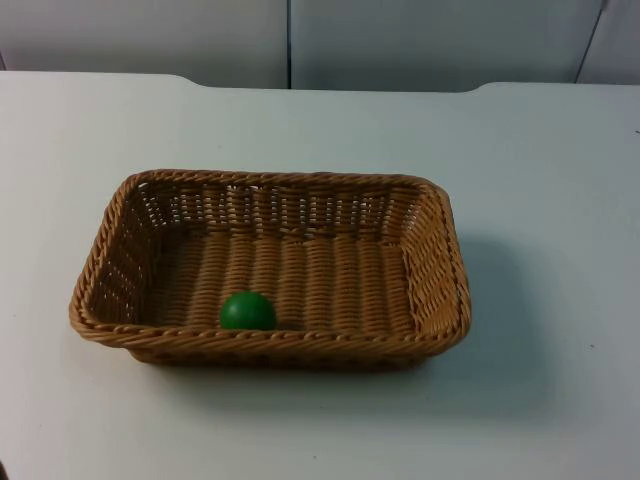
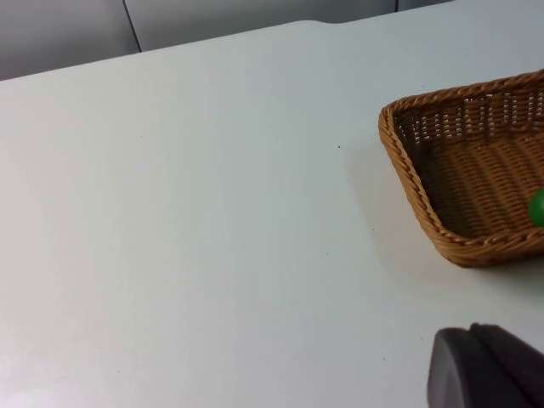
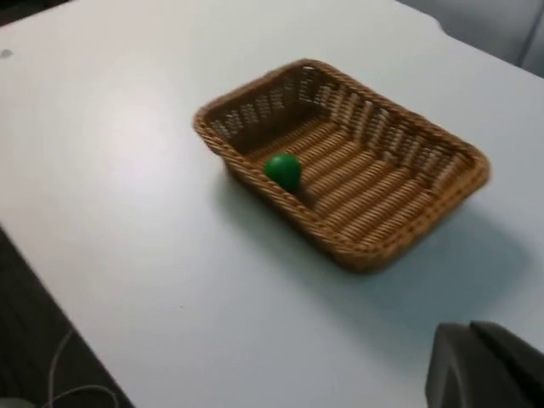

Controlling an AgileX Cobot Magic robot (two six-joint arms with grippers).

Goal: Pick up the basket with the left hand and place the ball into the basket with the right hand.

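One white table (image 1: 560, 200) carries the whole scene, running back to a grey partition wall (image 1: 420, 40) at its far edge. A rectangular woven wicker basket (image 1: 435, 270) sits flat on the table near its middle, long side toward the top camera, its brown rim unbroken all round and nothing gripping it. Inside, a small green ball (image 1: 247, 311) rests on the basket floor against the near long wall, toward the basket's left end. From the left wrist, the basket (image 2: 425, 200) stands apart from the left gripper's black fingertip (image 2: 484, 370), with bare table between them; a sliver of the ball (image 2: 537, 208) shows at the frame's edge. From the right wrist, basket (image 3: 399, 229) and ball (image 3: 283, 171) lie well clear of the right gripper's fingertip (image 3: 484, 365). Both claws are closed and empty
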